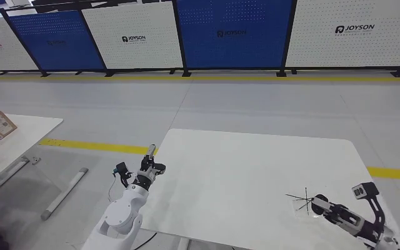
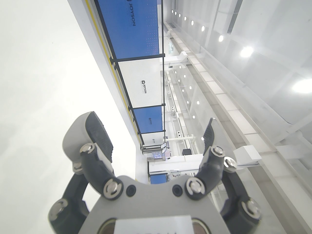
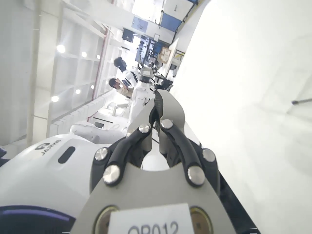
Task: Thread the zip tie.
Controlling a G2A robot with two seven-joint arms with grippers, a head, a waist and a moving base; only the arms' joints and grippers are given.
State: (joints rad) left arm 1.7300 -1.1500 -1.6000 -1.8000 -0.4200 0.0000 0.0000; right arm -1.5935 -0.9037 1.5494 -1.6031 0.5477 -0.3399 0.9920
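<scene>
A few thin black zip ties point(image 1: 303, 200) lie crossed on the white table point(image 1: 250, 181) near its front right corner. My right gripper point(image 1: 319, 204) sits just to the right of them, low over the table. In the right wrist view its fingers point(image 3: 156, 103) are shut with nothing visible between them, and the tip of one zip tie point(image 3: 300, 101) lies on the table off to the side. My left gripper point(image 1: 150, 157) is at the table's left edge, far from the ties. It stands open point(image 2: 153, 135) and empty.
A second table point(image 1: 25, 134) stands to the left across a strip of floor, where a grey bar point(image 1: 64, 192) lies. Blue and white partition panels point(image 1: 231, 34) close off the back. The table's middle is bare.
</scene>
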